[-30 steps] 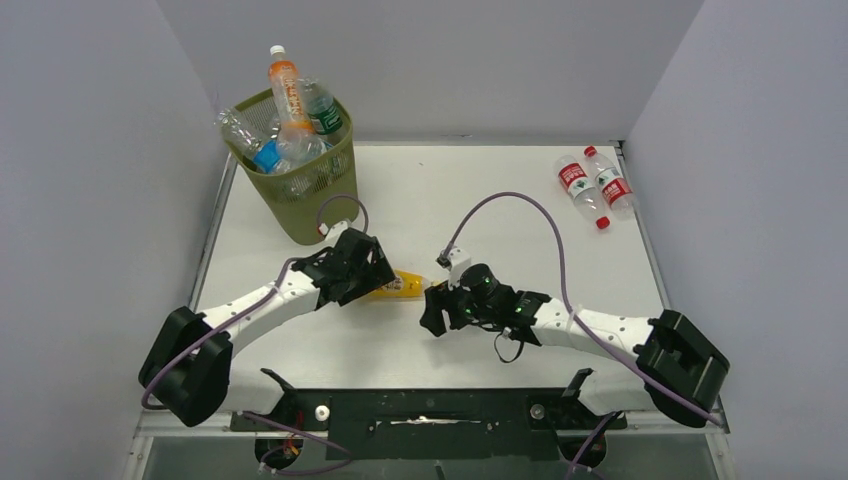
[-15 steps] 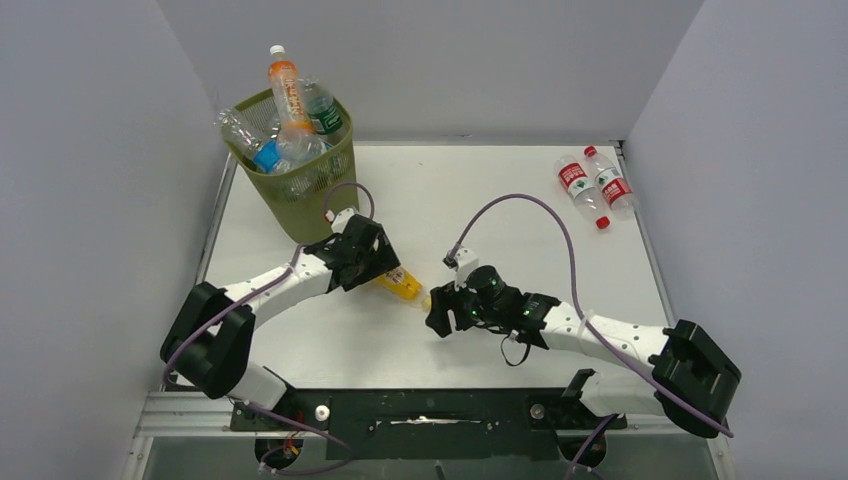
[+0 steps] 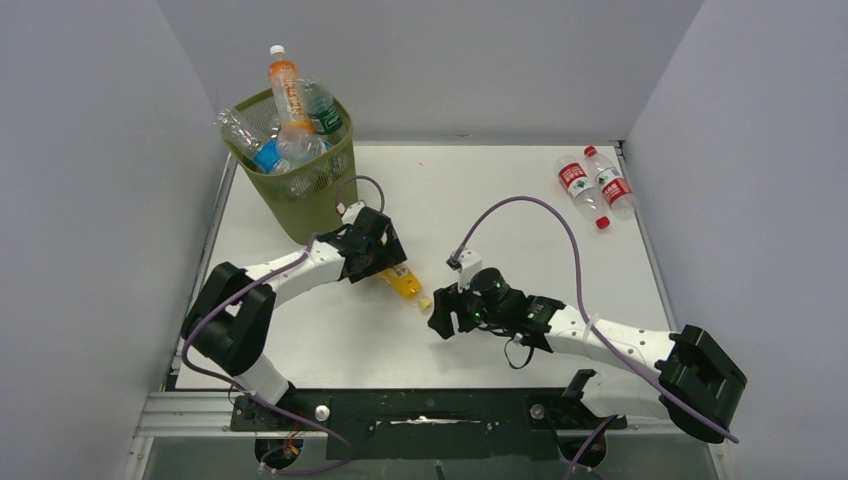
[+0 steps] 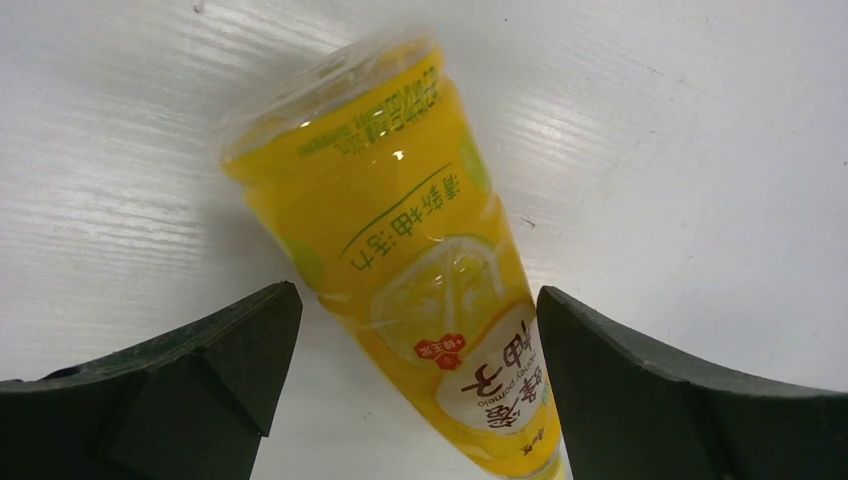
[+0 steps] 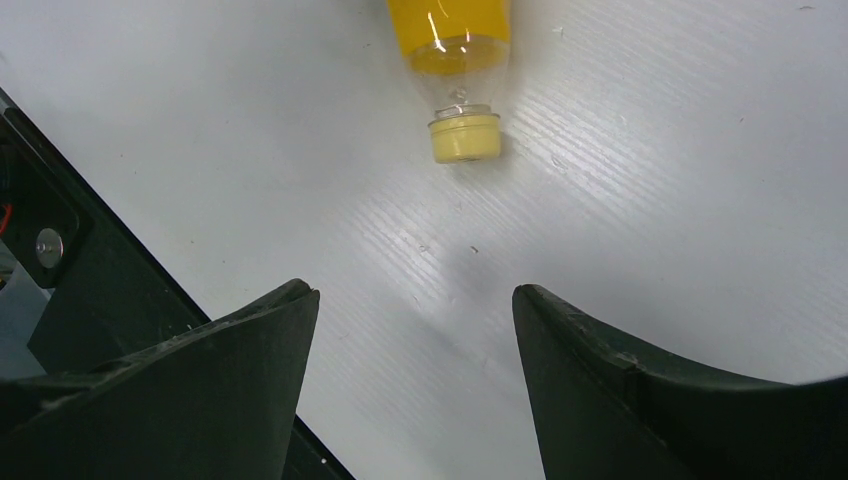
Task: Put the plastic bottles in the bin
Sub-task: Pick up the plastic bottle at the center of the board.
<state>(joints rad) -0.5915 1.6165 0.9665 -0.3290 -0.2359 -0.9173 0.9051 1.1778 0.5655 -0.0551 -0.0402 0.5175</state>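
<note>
Left jaws — spread wide and pointing down over the yellow bottle (image 4: 400,290), one on each flank. They stand close to its sides, yet no grip shows and nothing is lifted.

Right jaws — about three-quarters open, empty, low over the tabletop (image 3: 500,190). The bottle's yellow cap (image 5: 464,137) lies ahead of them, still on the neck.

Yellow bottle — flat on the tabletop, just off the bin's (image 3: 300,210) near corner. Its long axis slants away from the bin: base toward the bin, cap pointing away at the right jaws. That axis runs through the left jaws' gap, so closing would likely take it across its width. Left arm (image 3: 290,270) is nearer both bottle and bin.

Bin — heaped with bottles (image 3: 290,130) above its rim.

Two red-labelled bottles (image 3: 592,187) — side by side, well apart from the bin, along the far edge to its right.
</note>
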